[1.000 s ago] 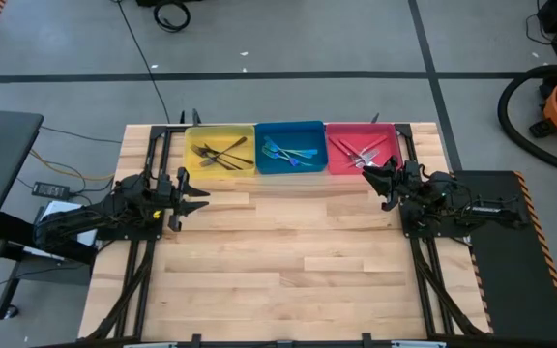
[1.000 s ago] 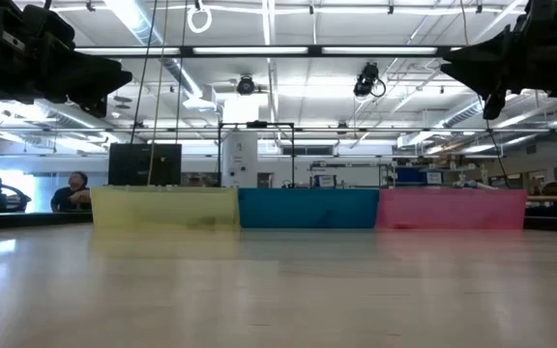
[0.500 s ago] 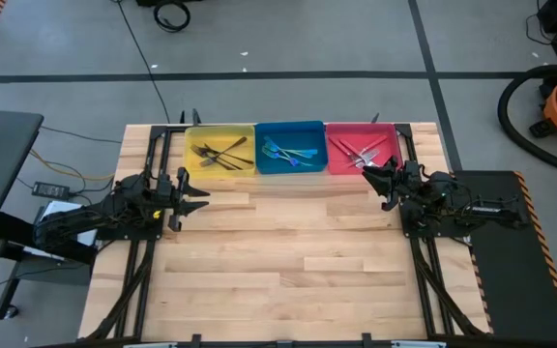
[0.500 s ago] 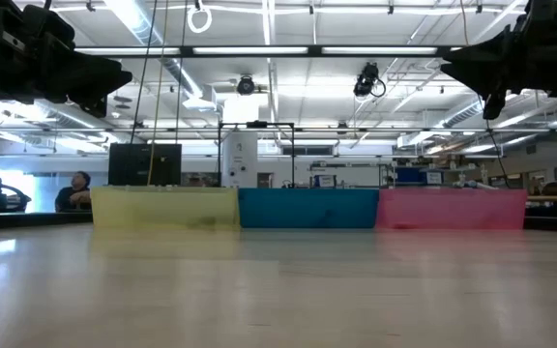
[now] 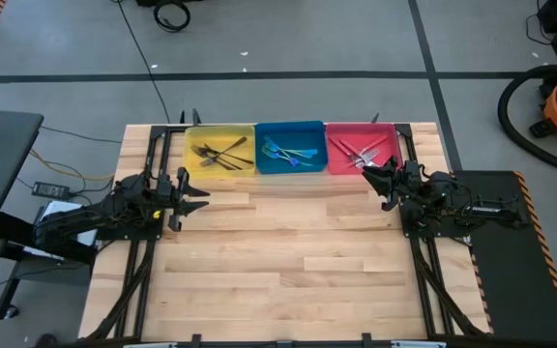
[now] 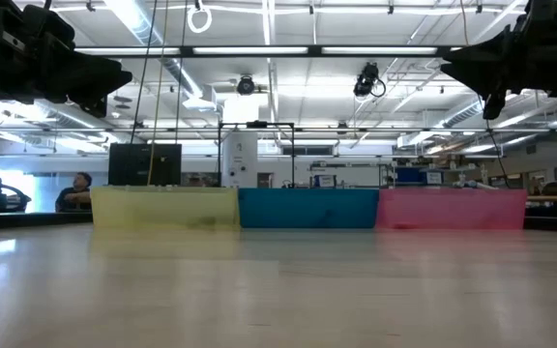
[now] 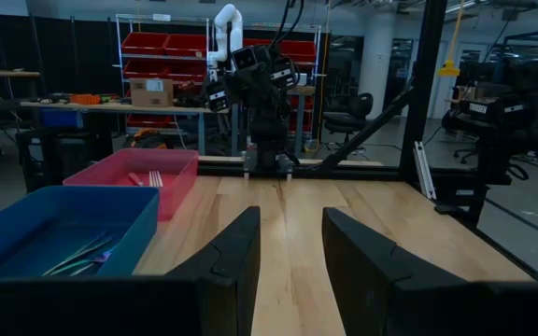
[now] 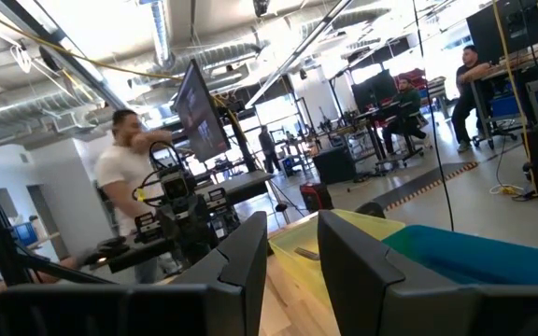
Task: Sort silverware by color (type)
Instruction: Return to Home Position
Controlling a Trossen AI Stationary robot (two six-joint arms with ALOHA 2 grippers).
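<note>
Left gripper (image 7: 290,224) jaws are standing apart and holding nothing, hovering by the table's (image 5: 278,251) left edge near the yellow bin (image 5: 220,174); right gripper (image 8: 292,226) jaws are also gaping and empty, hanging by the right edge just beside the red bin (image 5: 361,126). Both arms are looking parked, likely because no fork is lying loose on the wood: dark forks (image 5: 222,153) are sitting in the yellow bin, blue forks (image 5: 288,152) in the blue bin (image 5: 290,171), pink forks (image 5: 359,152) in the red bin, all three bins lining the far edge. Piles are overlapping, so counts are unclear; in the low view the bin walls are hiding every fork and both grippers are getting cropped
</note>
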